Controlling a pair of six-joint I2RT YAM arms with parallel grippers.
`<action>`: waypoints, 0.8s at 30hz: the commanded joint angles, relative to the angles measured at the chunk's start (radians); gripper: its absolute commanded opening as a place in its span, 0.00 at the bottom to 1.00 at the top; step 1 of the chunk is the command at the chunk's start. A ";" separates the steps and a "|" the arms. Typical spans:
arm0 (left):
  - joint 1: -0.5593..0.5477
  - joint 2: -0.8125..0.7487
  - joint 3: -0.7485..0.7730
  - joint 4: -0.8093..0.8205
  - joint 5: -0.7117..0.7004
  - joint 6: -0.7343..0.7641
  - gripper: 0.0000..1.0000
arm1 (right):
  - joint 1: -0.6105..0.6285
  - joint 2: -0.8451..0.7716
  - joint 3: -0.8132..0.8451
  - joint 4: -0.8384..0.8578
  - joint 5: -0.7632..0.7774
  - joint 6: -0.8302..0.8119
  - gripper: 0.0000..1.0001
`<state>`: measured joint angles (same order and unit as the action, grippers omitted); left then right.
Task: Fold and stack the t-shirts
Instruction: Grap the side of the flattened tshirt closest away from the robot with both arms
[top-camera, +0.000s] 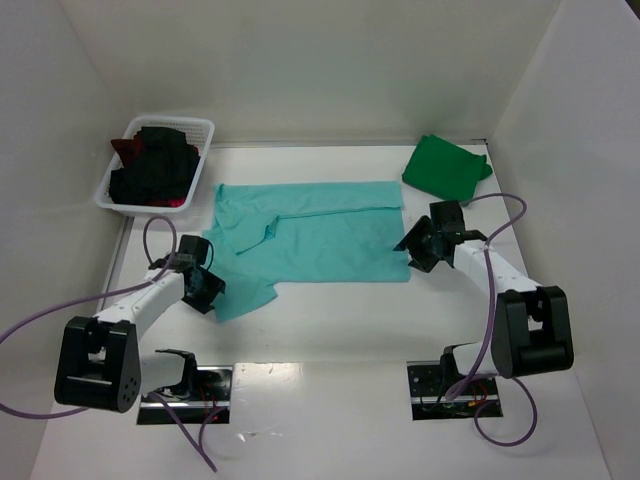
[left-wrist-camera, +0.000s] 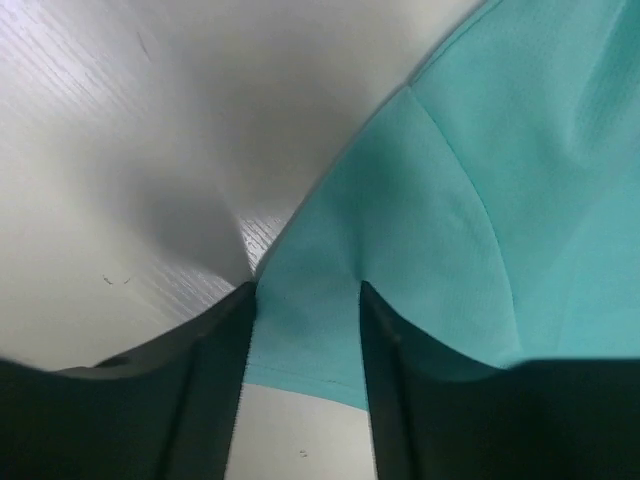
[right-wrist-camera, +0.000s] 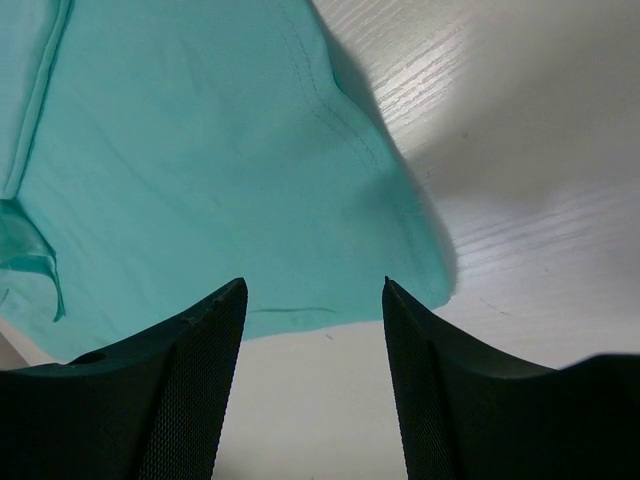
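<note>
A light teal t-shirt (top-camera: 310, 235) lies spread flat in the middle of the table, with one flap folded over near its left side. A darker green t-shirt (top-camera: 445, 168) lies folded at the back right. Black and dark red shirts (top-camera: 155, 170) fill the basket. My left gripper (top-camera: 208, 288) is at the teal shirt's near-left corner; in the left wrist view it (left-wrist-camera: 306, 288) is open, with the teal hem (left-wrist-camera: 300, 370) lying between its fingers. My right gripper (top-camera: 412, 247) is at the shirt's near-right corner; it (right-wrist-camera: 314, 283) is open and empty, the hem (right-wrist-camera: 290, 315) just past its tips.
A white lattice basket (top-camera: 106, 196) stands at the back left. White walls close in the table on the left, back and right. Purple cables loop beside both arms. Bare white table (top-camera: 330, 330) lies between the shirt and the arm bases.
</note>
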<state>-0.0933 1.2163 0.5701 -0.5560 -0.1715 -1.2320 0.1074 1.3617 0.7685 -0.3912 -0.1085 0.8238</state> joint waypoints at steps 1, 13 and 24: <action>0.000 0.051 -0.004 0.025 -0.014 0.008 0.50 | 0.009 -0.058 -0.027 -0.014 0.018 0.050 0.63; 0.000 0.127 0.045 -0.011 0.004 0.058 0.00 | 0.009 -0.102 -0.078 -0.005 0.030 0.095 0.64; 0.000 0.049 0.066 -0.050 0.046 0.097 0.00 | 0.009 -0.056 -0.078 -0.046 0.058 0.086 0.68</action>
<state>-0.0933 1.3071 0.6289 -0.5632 -0.1455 -1.1698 0.1074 1.2911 0.6930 -0.4095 -0.0765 0.9012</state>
